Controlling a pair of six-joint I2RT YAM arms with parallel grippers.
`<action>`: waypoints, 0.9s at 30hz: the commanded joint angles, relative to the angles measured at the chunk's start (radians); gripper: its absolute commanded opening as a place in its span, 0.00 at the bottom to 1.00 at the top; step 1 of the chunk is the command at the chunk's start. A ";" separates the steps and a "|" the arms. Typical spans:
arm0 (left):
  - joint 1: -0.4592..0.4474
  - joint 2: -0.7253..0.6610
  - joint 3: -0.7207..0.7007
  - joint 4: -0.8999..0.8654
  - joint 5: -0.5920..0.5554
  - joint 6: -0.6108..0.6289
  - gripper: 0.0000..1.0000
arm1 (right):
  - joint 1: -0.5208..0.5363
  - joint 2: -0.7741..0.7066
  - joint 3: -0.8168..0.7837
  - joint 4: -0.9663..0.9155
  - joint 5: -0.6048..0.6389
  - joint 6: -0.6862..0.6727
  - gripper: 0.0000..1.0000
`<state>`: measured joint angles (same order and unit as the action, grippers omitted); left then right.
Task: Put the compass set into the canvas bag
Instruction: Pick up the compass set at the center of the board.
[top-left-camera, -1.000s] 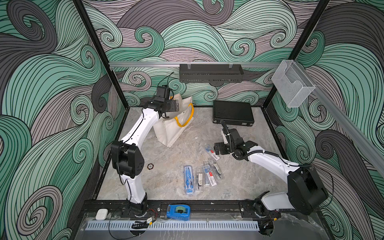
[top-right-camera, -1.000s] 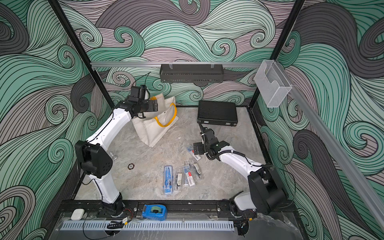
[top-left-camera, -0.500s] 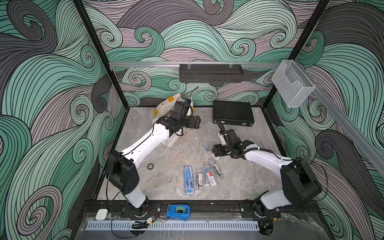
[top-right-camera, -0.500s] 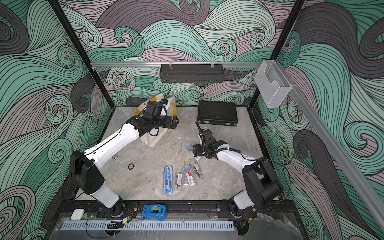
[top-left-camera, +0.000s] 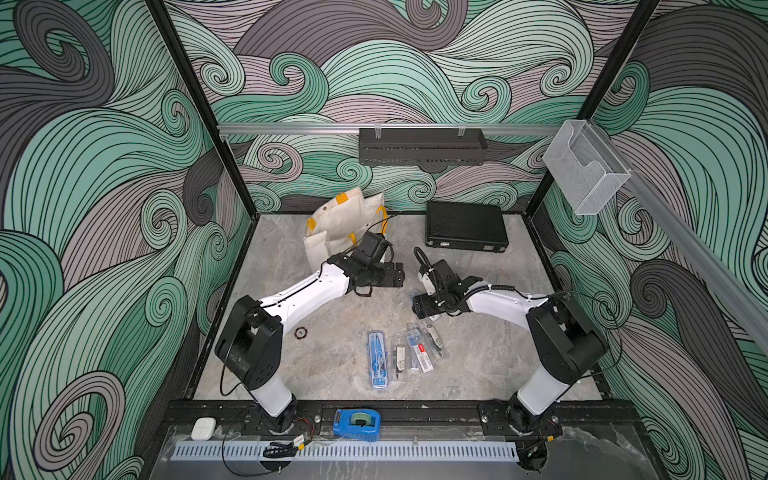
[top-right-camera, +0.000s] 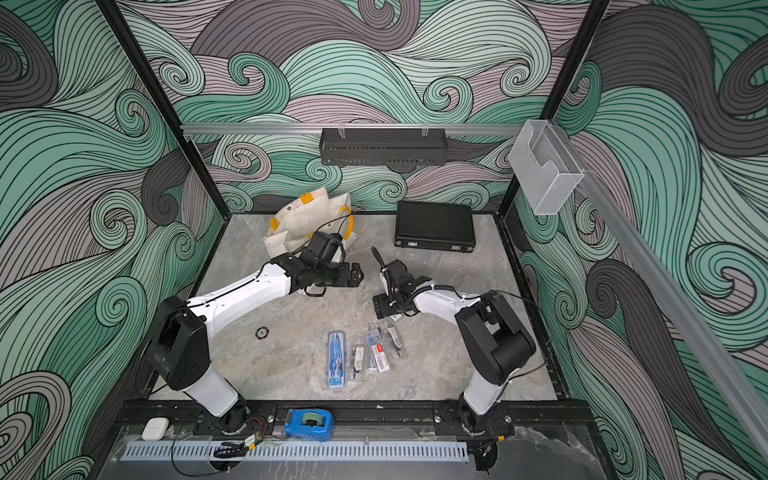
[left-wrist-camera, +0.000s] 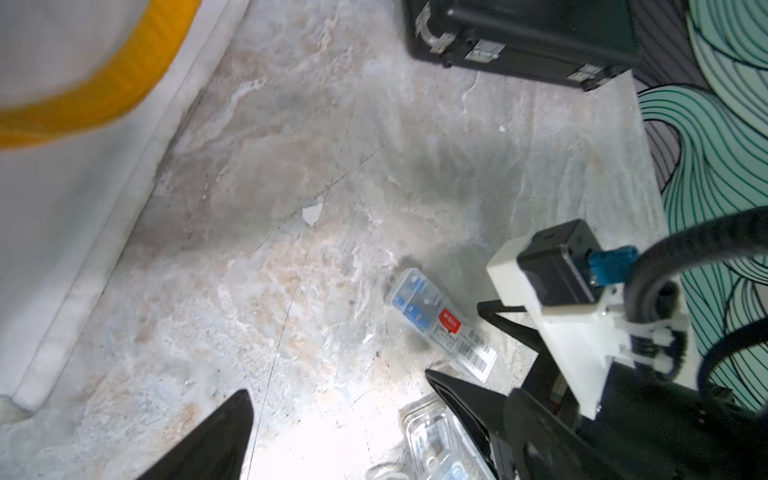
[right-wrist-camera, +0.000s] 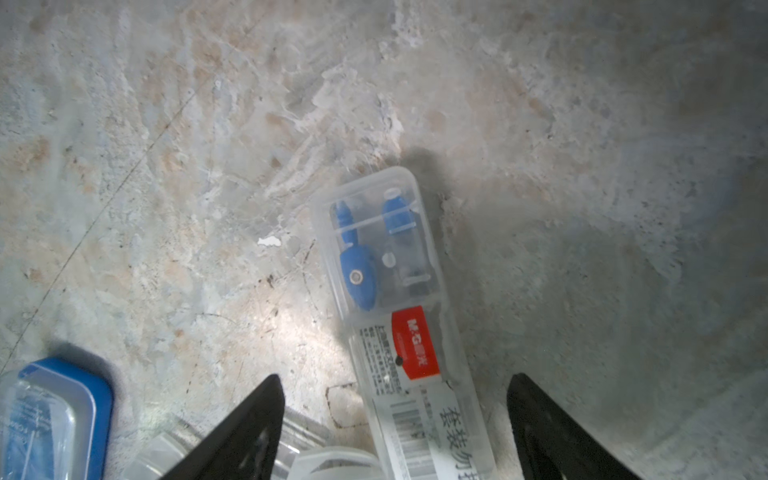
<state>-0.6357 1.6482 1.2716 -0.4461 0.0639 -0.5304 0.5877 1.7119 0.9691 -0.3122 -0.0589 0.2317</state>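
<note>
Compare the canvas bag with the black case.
Colour: the canvas bag is off-white with yellow handles; the black case is all black, with metal latches.
Form: the bag is soft and crumpled; the case is rigid and box-shaped.
Pose: the bag stands slumped; the case lies flat and closed.
Both sit at the back of the table.

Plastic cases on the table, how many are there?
5. A blue-rimmed case lies nearest the front, three clear cases sit side by side next to it, and a fifth clear case lies between the fingers of the right gripper. Overlapping ones may hide more.
</note>
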 joint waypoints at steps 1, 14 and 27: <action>-0.007 0.014 0.006 -0.008 -0.007 -0.040 0.95 | -0.001 0.034 0.040 -0.035 0.083 0.016 0.82; -0.012 0.061 0.019 0.009 0.001 -0.030 0.95 | -0.064 0.040 0.049 -0.042 0.123 0.081 0.72; -0.011 0.086 0.026 0.026 0.019 -0.036 0.95 | -0.054 0.085 0.023 -0.024 0.105 0.081 0.57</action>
<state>-0.6426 1.7180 1.2716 -0.4305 0.0662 -0.5617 0.5293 1.7744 1.0023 -0.3397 0.0296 0.2985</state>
